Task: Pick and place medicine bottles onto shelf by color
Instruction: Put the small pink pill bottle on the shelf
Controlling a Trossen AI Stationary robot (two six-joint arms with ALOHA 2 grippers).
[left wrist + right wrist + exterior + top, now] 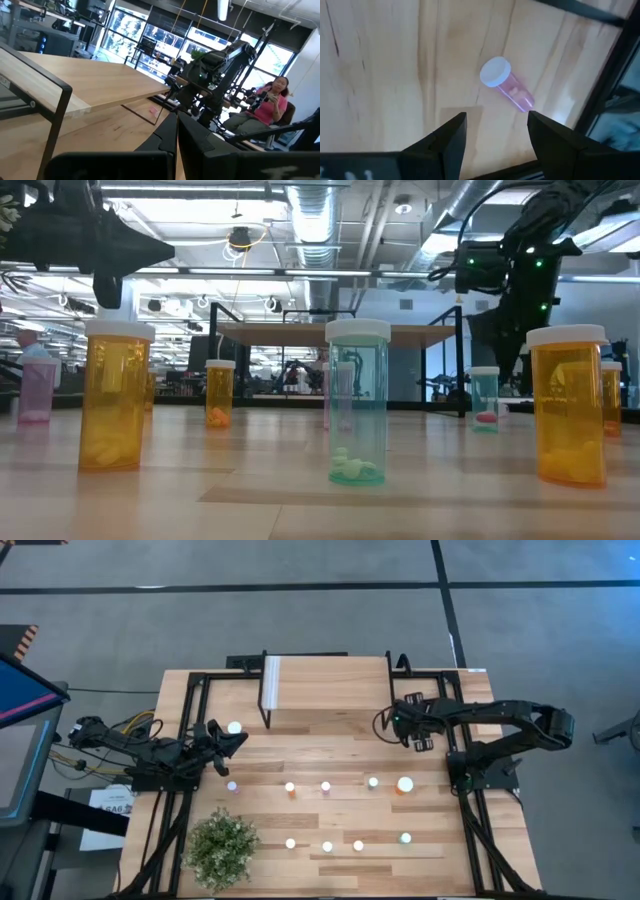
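Several white-capped medicine bottles stand on their bases in two rows on the table, among them an orange one [405, 784] and a teal one [357, 405]. The shelf [325, 690] stands at the far edge. My right gripper [495, 131] hangs open, pointing down at the shelf's near right corner [388, 726]. Below and just ahead of its fingers a pink bottle [509, 86] stands untouched on the table. My left gripper [176, 120] is shut on nothing, level at the table's left [235, 740], next to a white-capped bottle [234, 727].
A green potted plant [222, 845] stands at the near left. Black frame rails [480, 840] run along both table sides, and a shelf leg [612, 75] rises close to the pink bottle. A person [272, 100] sits beyond the table.
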